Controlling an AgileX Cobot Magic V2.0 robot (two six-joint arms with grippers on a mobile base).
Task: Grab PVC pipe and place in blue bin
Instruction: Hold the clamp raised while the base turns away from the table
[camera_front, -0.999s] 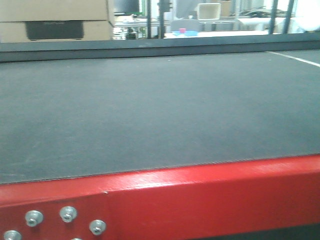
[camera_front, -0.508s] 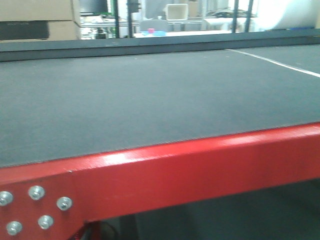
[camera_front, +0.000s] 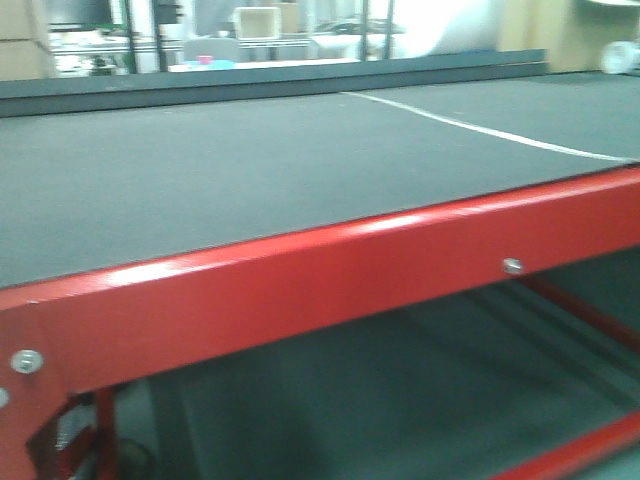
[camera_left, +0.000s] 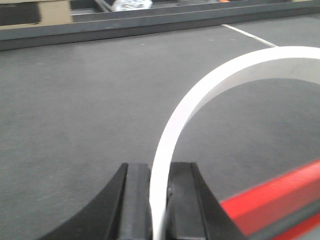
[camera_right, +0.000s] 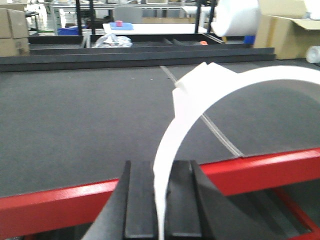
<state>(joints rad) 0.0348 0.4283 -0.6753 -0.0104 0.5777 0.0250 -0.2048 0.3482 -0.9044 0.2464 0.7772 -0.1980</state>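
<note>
In the left wrist view a white arc-shaped PVC pipe (camera_left: 200, 95) rises from between the black fingers of my left gripper (camera_left: 159, 170), which is shut on it, and curves away to the right above the dark grey table mat (camera_left: 75, 110). The right wrist view shows a second white PVC pipe arc (camera_right: 240, 80) with a small flat tab (camera_right: 192, 82) on it. My right gripper (camera_right: 162, 167) is shut on this arc's lower end, over the table's red front rail (camera_right: 60, 205). The blue bin is out of view. Neither gripper appears in the front view.
The table has a dark grey mat (camera_front: 250, 170) with a white line (camera_front: 470, 130) across it and a red metal frame (camera_front: 300, 280). A raised dark rail (camera_right: 135, 55) runs along the far side. Cardboard boxes (camera_right: 290, 30) and a white roll (camera_right: 235, 17) stand beyond.
The front view has swung to the right: the background and the bolts on the red frame slid left, the white line came into the middle, and the space under the table now shows.
</note>
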